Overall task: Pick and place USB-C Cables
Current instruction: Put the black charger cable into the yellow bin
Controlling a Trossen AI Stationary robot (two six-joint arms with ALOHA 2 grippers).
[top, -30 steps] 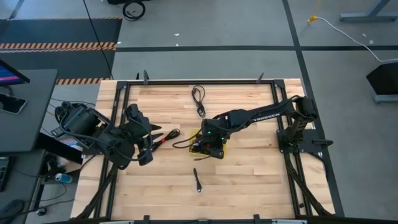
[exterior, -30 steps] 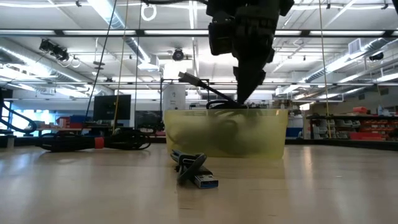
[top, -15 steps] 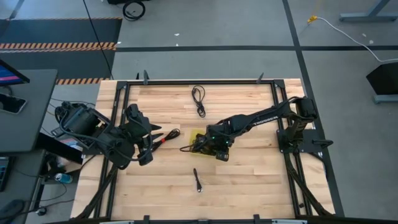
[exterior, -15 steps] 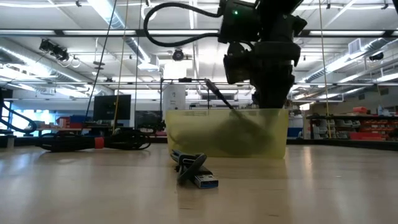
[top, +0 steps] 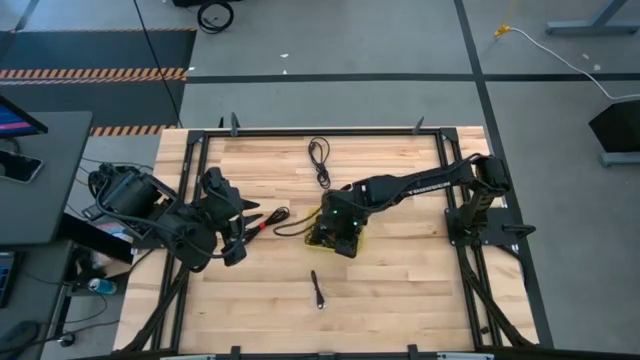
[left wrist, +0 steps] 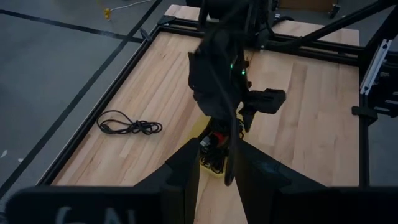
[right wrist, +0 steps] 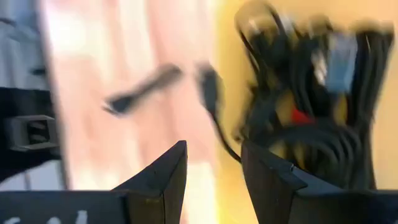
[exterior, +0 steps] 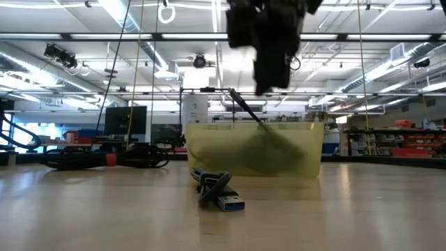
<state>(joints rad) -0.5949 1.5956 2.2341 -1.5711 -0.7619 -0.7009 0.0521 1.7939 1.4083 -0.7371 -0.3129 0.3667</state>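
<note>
A yellow bin [top: 314,218] stands mid-table and holds a bundle of black USB-C cables [right wrist: 311,118], one with a red tie. One cable's end [exterior: 240,104] sticks out over the bin's rim. My right gripper [top: 338,236] hangs open and empty above the bin [exterior: 254,150], fingers pointing down. Loose cables lie at the far side [top: 319,160], the near side [top: 317,290] and, with a red connector, beside my left gripper [top: 268,219]. My left gripper [top: 243,222] rests open at the table's left.
A black metal frame [top: 320,131] runs round the wooden table. The right arm [top: 420,186] stretches from its base at the right edge across to the bin. The near loose cable [exterior: 219,192] lies just in front of the bin. Bare wood lies near right.
My right gripper has dipped down into the bin toward its right side, then risen clear above the rim and gone back toward the left. The cable end that sticks out over the rim has sunk lower and now leans there.
</note>
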